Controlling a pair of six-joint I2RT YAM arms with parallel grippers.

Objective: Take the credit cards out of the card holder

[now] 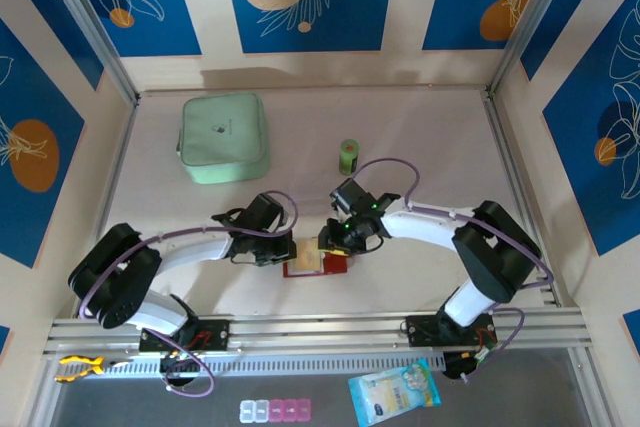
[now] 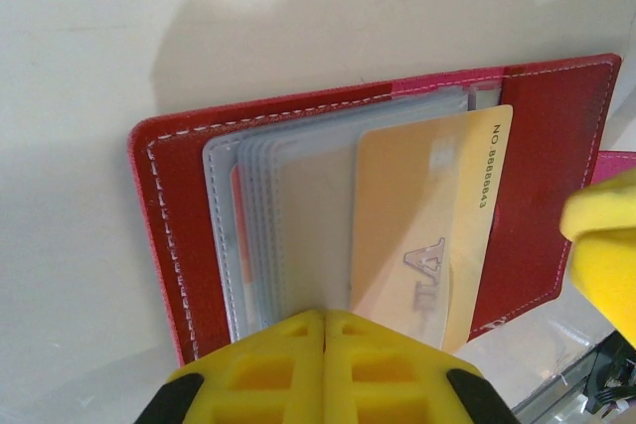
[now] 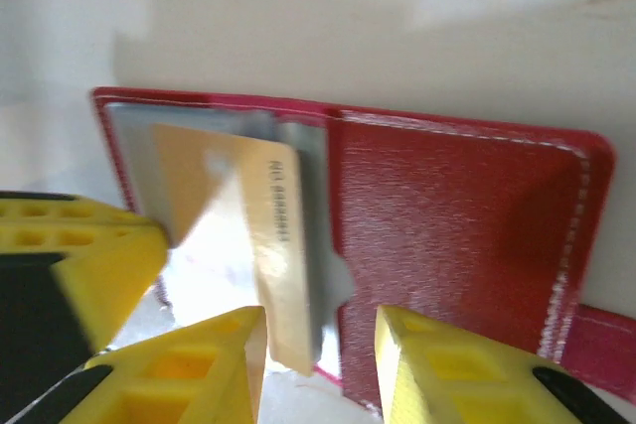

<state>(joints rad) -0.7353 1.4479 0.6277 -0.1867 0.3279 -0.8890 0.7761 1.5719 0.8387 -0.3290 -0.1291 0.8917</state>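
Card holder [image 2: 542, 196] lies open near the middle of the tabletop's [image 1: 420, 127] near edge, orange credit card [image 2: 417, 235] half out of its clear sleeves [image 2: 288, 225]. Left gripper [image 2: 324, 354] is pinched closed at the sleeves; right gripper [image 3: 318, 323] spreads over the card's corner. A skewed pinch risks dragging the holder along.

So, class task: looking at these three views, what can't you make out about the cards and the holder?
Left wrist view: stacked cloudy sleeves hide any further cards; the left gripper covers the orange card's lower corner.
Right wrist view: the card's number is blurred.
Top view: the right gripper and left gripper cover part of the card holder.
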